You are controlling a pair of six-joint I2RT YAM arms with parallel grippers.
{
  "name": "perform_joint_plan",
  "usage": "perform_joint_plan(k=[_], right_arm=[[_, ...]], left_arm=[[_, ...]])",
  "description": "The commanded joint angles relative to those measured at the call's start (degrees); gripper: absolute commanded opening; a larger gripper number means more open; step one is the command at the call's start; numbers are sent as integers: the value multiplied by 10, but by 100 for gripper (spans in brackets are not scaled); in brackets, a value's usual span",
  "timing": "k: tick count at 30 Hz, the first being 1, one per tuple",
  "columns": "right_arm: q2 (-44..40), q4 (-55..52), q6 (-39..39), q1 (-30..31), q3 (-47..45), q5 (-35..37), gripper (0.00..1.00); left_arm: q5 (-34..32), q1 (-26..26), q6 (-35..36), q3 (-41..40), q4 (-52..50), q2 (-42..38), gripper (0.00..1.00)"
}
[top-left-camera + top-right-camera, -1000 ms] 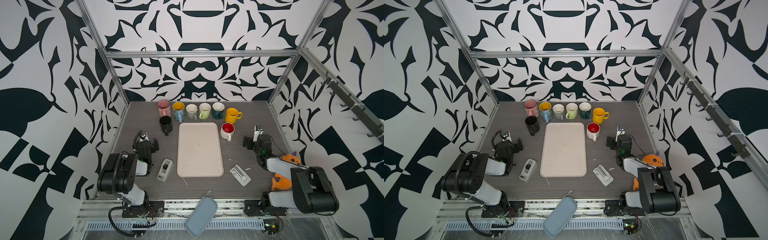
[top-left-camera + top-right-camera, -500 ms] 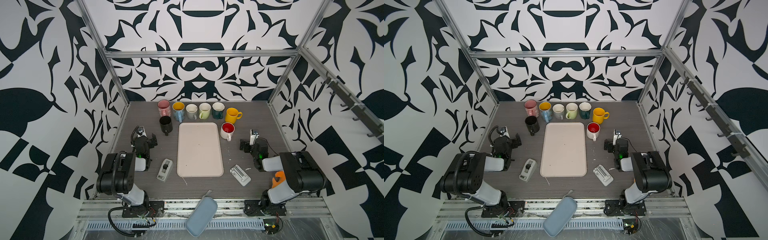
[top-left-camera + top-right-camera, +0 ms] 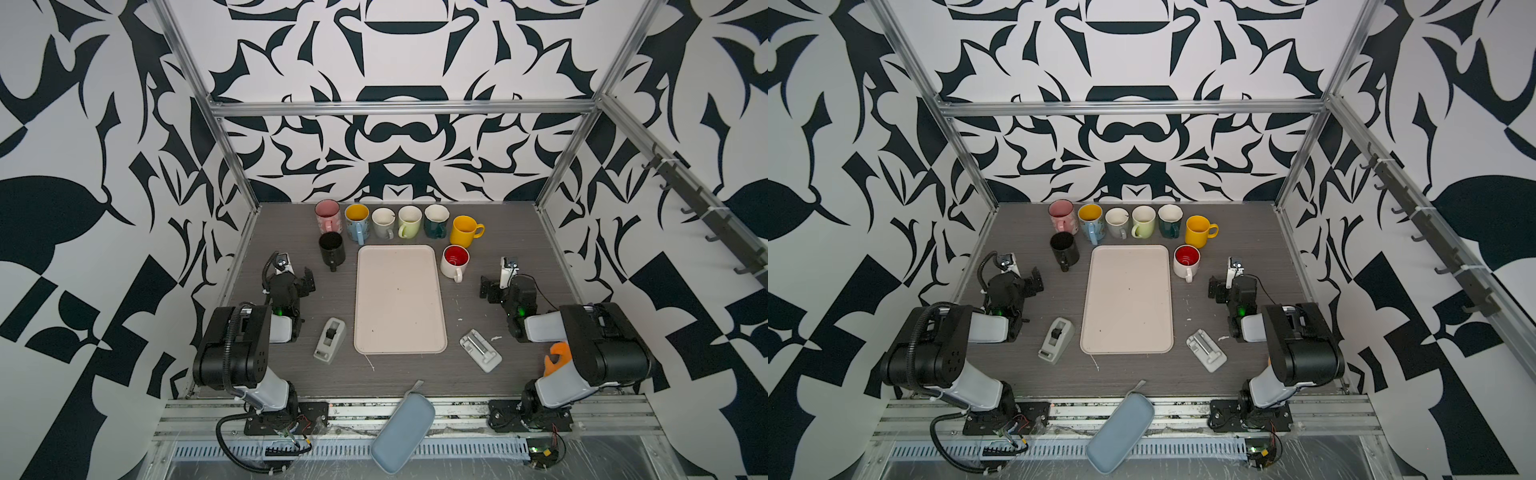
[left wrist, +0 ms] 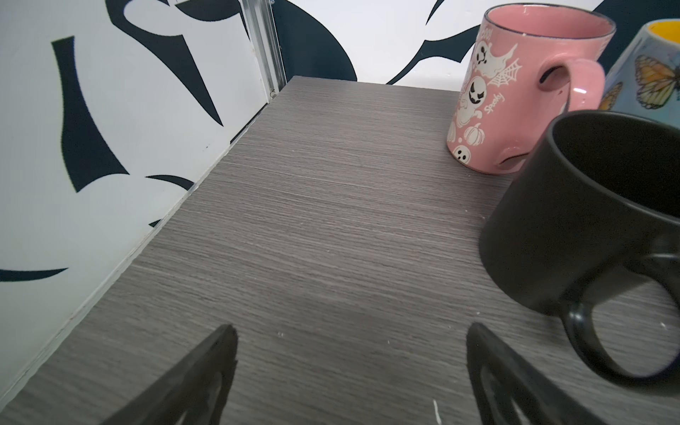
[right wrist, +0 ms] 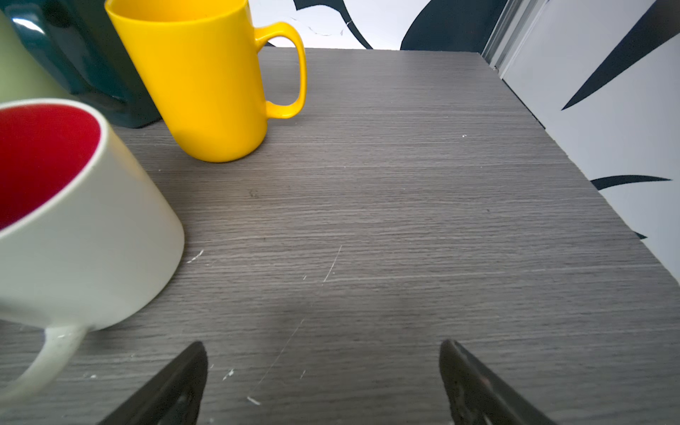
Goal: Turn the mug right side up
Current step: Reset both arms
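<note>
Every mug in view stands mouth up. A black mug [image 3: 332,248] [image 4: 574,220] is at the tray's far left corner, and a white mug with a red inside [image 3: 454,261] [image 5: 73,239] is at its far right corner. Behind them runs a row of several mugs, from a pink one [image 3: 328,215] [image 4: 515,88] to a yellow one [image 3: 464,230] [image 5: 206,81]. My left gripper [image 3: 297,279] [image 4: 353,331] is open over bare table, left of the black mug. My right gripper [image 3: 494,286] [image 5: 322,346] is open and empty, right of the white mug.
An empty cream tray [image 3: 399,299] lies in the middle. A tape dispenser [image 3: 330,340] sits by its near left corner and a small white holder [image 3: 480,350] by its near right. A blue-grey pouch [image 3: 403,432] hangs over the front rail. Patterned walls close three sides.
The right arm's rear links have swung in behind its gripper and settled. The left gripper has edged slightly toward the back. Both grippers remain open and no mug has moved.
</note>
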Motion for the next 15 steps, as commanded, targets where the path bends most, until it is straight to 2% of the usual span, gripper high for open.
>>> perform_joint_plan(k=[1, 15], right_arm=[[-9, 19, -2, -1, 11, 0, 100], [-10, 16, -5, 0, 11, -4, 100]], left_arm=[[2, 2, -8, 3, -1, -8, 100], [2, 2, -8, 3, -1, -8, 100]])
